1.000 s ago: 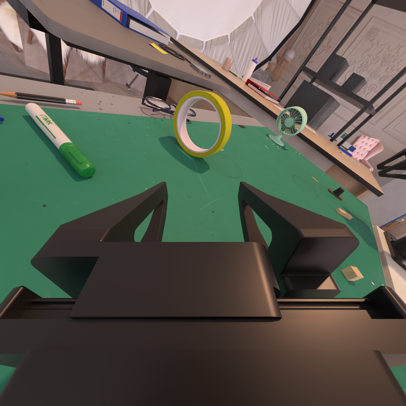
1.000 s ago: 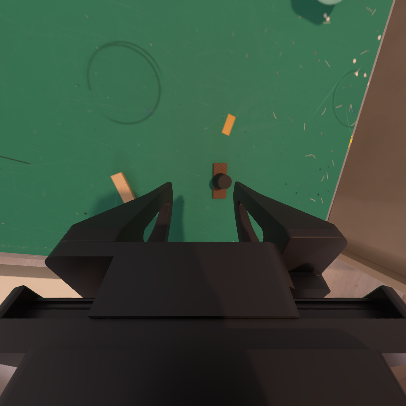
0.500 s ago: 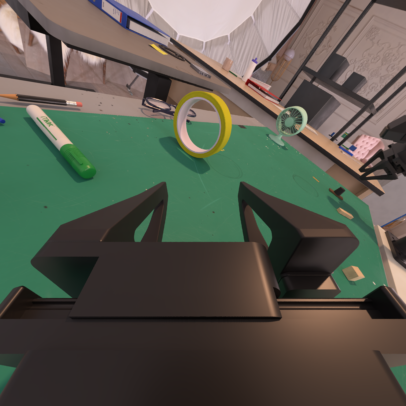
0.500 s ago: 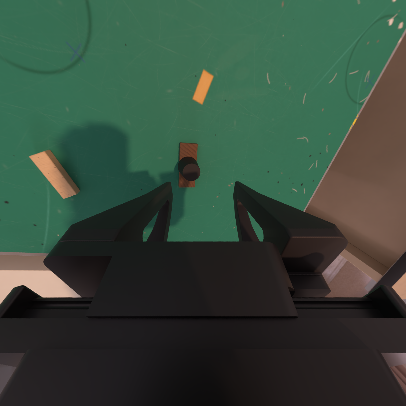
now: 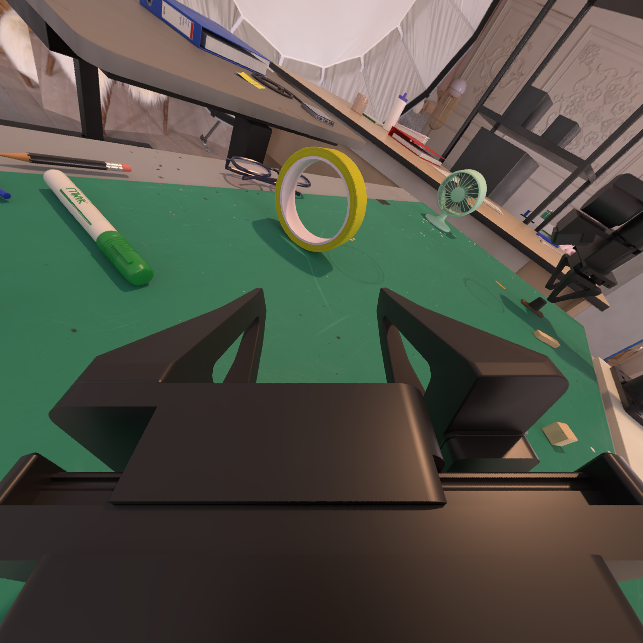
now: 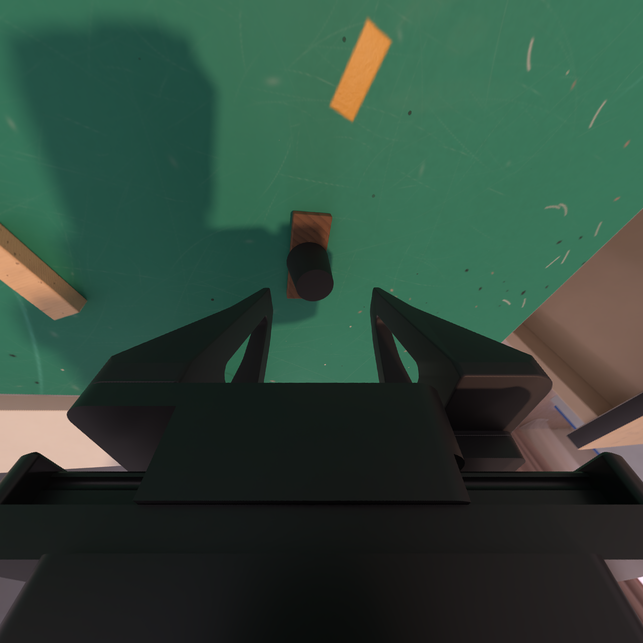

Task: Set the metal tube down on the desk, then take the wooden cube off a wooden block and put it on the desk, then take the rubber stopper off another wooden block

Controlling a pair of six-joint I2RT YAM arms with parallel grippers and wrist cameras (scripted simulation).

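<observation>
Right wrist view, spread right gripper [image 6: 320, 289] above rubber stopper [image 6: 309, 271], mat edge [image 6: 570, 275] near

Below my right gripper [image 6: 320, 295], just ahead of my fingertips and slightly left of centre, the rubber stopper [image 6: 309, 271] stands on a wooden block [image 6: 310, 229] that lies on the mat [image 6: 452, 174]. A second block [image 6: 34, 271] lies off to my left, a flat strip [image 6: 360, 70] farther ahead to the right. Ahead of my left gripper [image 5: 320, 295] a tape roll [image 5: 320, 198] stands on edge; a marker [image 5: 94, 226] lies to its left, a fan [image 5: 457, 196] to its right, and a wooden cube [image 5: 559, 433] lies on the mat beside my right finger.
</observation>
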